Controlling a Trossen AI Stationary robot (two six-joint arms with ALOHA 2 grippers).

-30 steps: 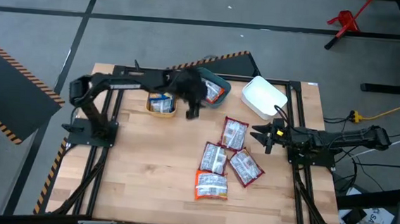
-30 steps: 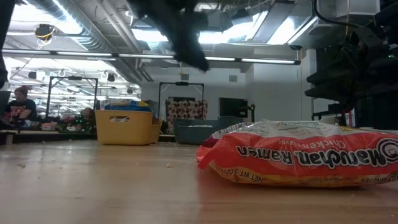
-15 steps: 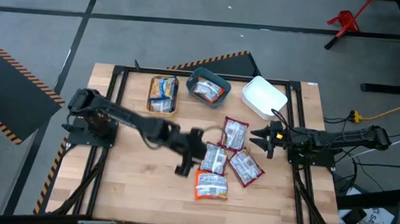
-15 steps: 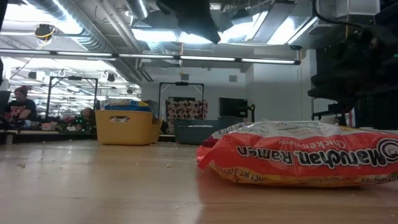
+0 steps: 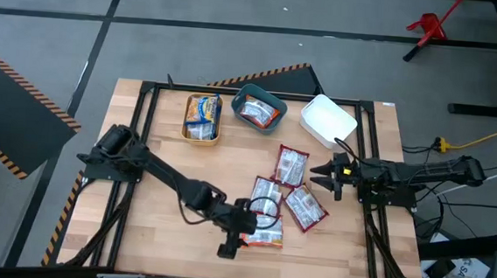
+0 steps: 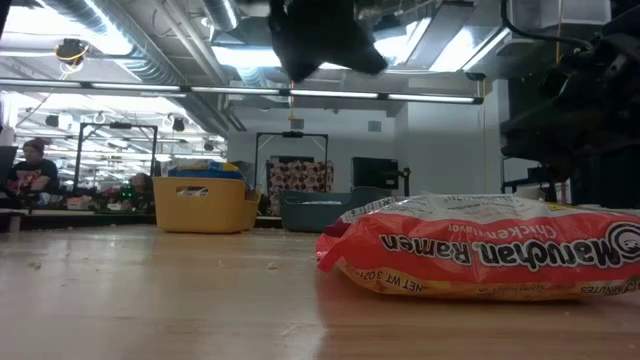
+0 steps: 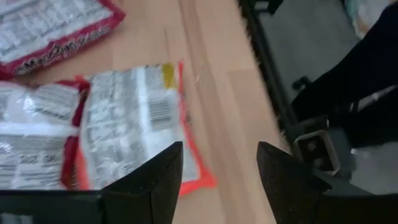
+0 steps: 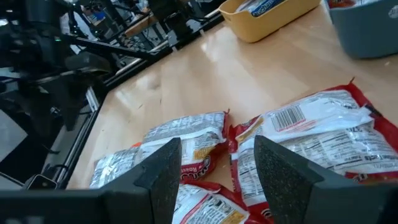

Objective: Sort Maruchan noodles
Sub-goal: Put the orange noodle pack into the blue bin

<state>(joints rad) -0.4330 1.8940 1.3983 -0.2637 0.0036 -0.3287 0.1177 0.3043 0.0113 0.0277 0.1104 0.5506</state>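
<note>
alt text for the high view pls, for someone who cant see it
Overhead view of a wooden table: the left end effector hangs over an orange noodle packet beside three dark red packets. A yellow bin and a teal bin hold packets, a white bin looks empty, and the right end effector waits.

A wooden table [image 5: 163, 229] sits inside a black frame [image 5: 144, 86] on a grey floor [image 5: 47, 2]. Along its far edge stand three bins: a yellow bin [image 5: 216, 138], a teal bin [image 5: 250, 92] beside it, and a white bin [image 5: 328, 118] farther right, all apart from one another. Black-and-orange hazard tape [image 5: 281, 69] runs on the floor behind the table. A red stand [image 5: 428, 27] is at the far right, and a yellow cable [image 5: 485, 136] trails off right. In the low view, a person [image 6: 34, 168] sits in the room beyond.
</note>
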